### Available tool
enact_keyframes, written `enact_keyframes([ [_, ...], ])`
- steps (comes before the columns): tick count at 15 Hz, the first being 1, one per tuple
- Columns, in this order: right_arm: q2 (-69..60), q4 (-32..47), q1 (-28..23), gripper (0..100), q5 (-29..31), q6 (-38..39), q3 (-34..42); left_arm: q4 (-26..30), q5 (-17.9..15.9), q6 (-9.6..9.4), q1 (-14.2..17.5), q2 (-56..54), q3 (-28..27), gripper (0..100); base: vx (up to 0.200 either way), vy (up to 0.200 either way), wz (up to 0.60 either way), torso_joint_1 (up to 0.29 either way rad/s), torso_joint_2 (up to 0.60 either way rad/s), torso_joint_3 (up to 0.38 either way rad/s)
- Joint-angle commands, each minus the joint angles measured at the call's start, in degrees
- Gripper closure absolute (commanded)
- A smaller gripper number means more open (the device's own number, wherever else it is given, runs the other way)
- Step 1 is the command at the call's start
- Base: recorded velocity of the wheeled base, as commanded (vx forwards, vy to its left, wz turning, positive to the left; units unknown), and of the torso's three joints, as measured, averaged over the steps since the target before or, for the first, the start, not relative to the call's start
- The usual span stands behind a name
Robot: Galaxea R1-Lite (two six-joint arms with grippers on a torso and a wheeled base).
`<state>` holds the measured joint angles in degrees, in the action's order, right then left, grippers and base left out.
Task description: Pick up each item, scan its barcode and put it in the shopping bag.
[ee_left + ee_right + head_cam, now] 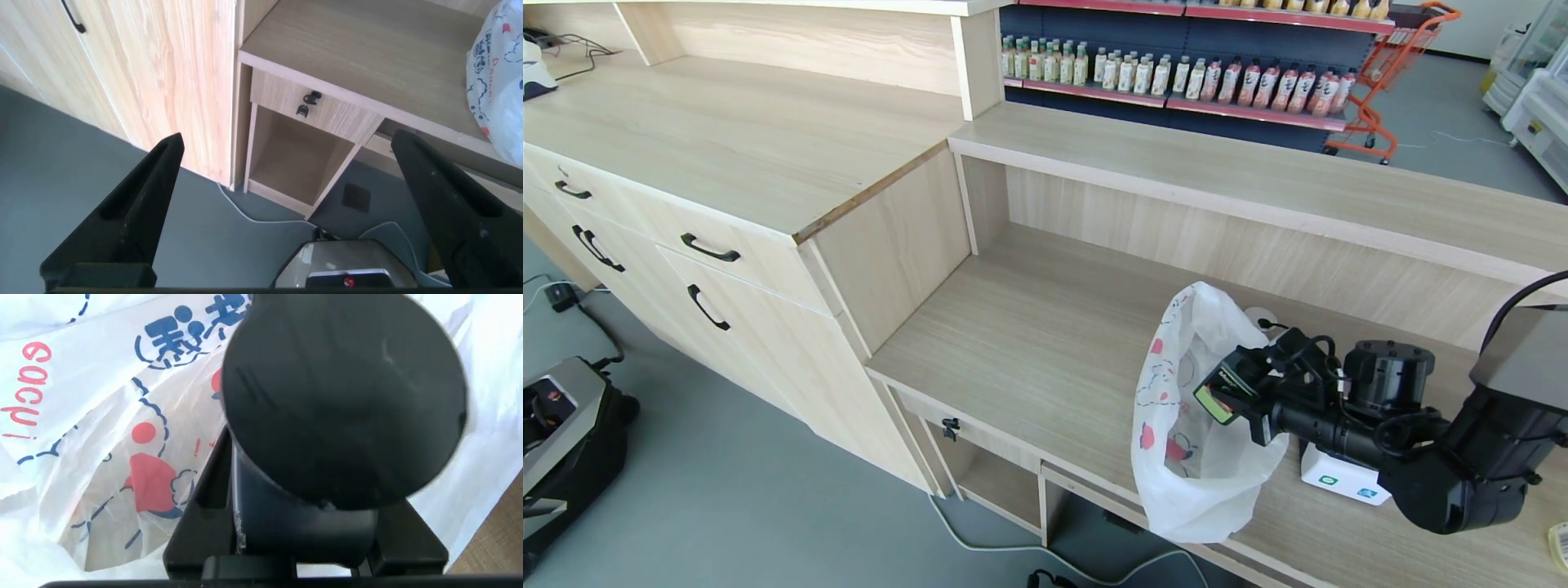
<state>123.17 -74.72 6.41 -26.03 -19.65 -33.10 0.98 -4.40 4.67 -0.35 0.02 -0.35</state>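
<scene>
Seemingly the task is at the bagging step. The right gripper (1232, 390) is clamped on a dark cylindrical container with a flat round end (343, 400), held at the mouth of the thin white plastic shopping bag (1184, 482), which stands on the pale wooden counter (1029, 327). The release is not yet done, and I cannot tell whether the bag already holds other goods.

The left gripper (288, 140) hangs spread wide and empty above the grey floor (73, 147).

Just beside the bag sits a small white box (1339, 478) with green and blue square logos (probably a payment stand). The bag carries blue and red lettering and cartoon blobs. The container's side shows green and red, too small to read.
</scene>
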Motion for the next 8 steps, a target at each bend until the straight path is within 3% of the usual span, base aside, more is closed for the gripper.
enact_keyframes([
  [1,0.2,0.1,0.0,100,-0.1,0.0,0.2,0.0,0.0,0.08,0.0,0.0,0.0,0,0.000,0.000,0.00,0.000,0.00,0.000],
  [7,0.6,0.6,0.0,100,-0.3,-0.1,0.8,0.0,0.0,-0.01,0.0,0.0,0.0,0,0.000,0.000,0.00,0.000,0.00,0.000],
  [8,0.3,0.7,0.0,0,-0.4,0.0,1.1,0.0,0.0,-0.01,0.0,0.0,0.0,0,0.000,0.000,0.00,0.000,0.00,0.000],
])
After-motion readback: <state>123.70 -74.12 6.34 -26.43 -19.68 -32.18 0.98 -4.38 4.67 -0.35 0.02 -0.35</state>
